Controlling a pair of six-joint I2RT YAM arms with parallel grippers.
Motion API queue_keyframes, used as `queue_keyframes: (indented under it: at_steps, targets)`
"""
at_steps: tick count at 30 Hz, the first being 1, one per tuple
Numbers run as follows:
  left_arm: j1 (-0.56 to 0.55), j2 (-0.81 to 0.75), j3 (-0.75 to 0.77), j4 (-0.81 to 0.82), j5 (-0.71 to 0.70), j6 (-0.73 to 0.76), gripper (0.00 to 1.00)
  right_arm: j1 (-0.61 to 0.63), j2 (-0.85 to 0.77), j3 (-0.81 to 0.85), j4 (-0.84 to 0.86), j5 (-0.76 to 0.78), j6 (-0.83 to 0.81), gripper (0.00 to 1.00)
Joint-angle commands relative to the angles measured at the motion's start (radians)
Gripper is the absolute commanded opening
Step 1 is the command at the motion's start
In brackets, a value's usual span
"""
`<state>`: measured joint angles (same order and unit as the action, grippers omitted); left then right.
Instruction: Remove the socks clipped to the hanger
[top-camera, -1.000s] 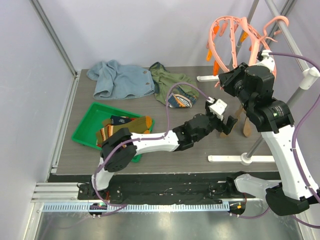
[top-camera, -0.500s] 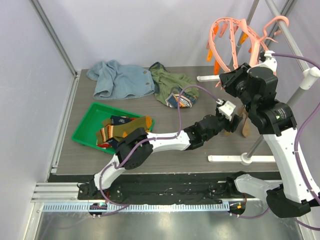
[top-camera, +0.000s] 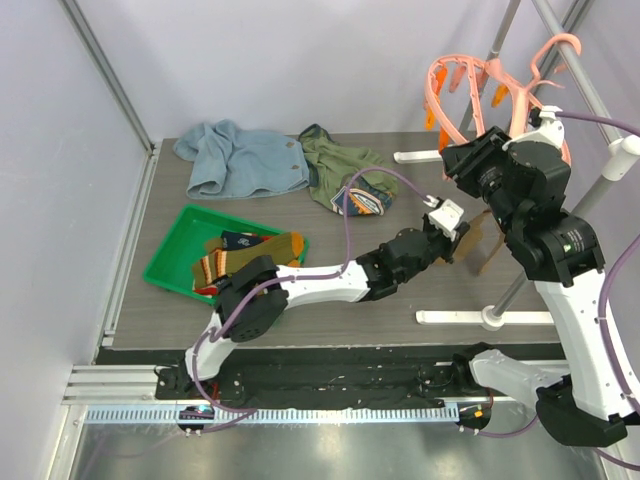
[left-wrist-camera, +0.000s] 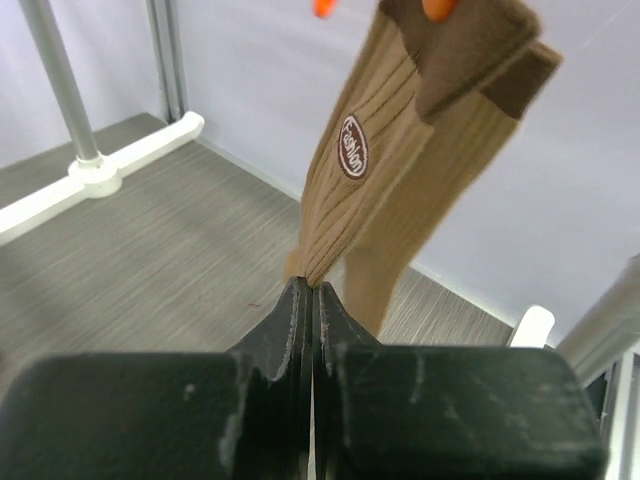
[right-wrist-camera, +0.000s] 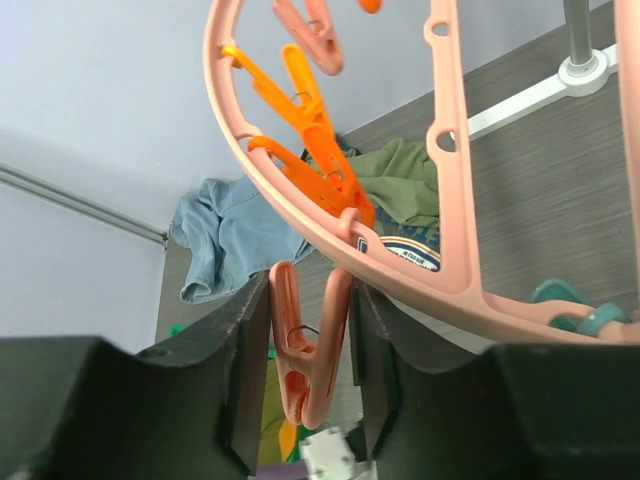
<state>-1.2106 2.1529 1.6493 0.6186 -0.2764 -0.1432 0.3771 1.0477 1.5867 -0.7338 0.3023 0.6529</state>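
Note:
The salmon-pink hanger (top-camera: 470, 75) hangs from the rack at the back right. Two tan socks (left-wrist-camera: 345, 190) dangle from its orange clips. My left gripper (left-wrist-camera: 312, 288) is shut on the lower tip of the nearer one, low beside the hanging socks (top-camera: 478, 240) in the top view. My right gripper (right-wrist-camera: 310, 285) is up under the hanger ring (right-wrist-camera: 450, 230). Its fingers are opening around a pink clip (right-wrist-camera: 310, 350). More socks (top-camera: 245, 255) lie in the green tray. A navy patterned print is on the olive garment.
The green tray (top-camera: 170, 255) sits at the table's left. A light-blue garment (top-camera: 235, 160) and an olive garment (top-camera: 335, 160) lie at the back. Grey rack poles (top-camera: 590, 190) and white rack feet (top-camera: 480, 317) stand on the right.
My left gripper has shut on the tan sock's tip. My right gripper's jaws have widened around the pink clip, and the hanger has shifted slightly right.

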Motion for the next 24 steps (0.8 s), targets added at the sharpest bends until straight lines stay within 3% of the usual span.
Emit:
queue_keyframes:
  at_steps: [1, 11, 24]
  targets:
    - [-0.004, -0.125, -0.052, 0.04, -0.035, 0.025, 0.0, 0.006, -0.031, 0.01, 0.047, -0.014, -0.028, 0.44]
    - [-0.006, -0.223, -0.132, -0.003, -0.089, 0.034, 0.0, 0.006, -0.017, 0.156, -0.2, 0.02, -0.174, 0.63]
    - [-0.006, -0.315, -0.186, -0.066, -0.132, 0.016, 0.0, 0.006, -0.046, 0.269, -0.351, 0.139, -0.217, 0.65]
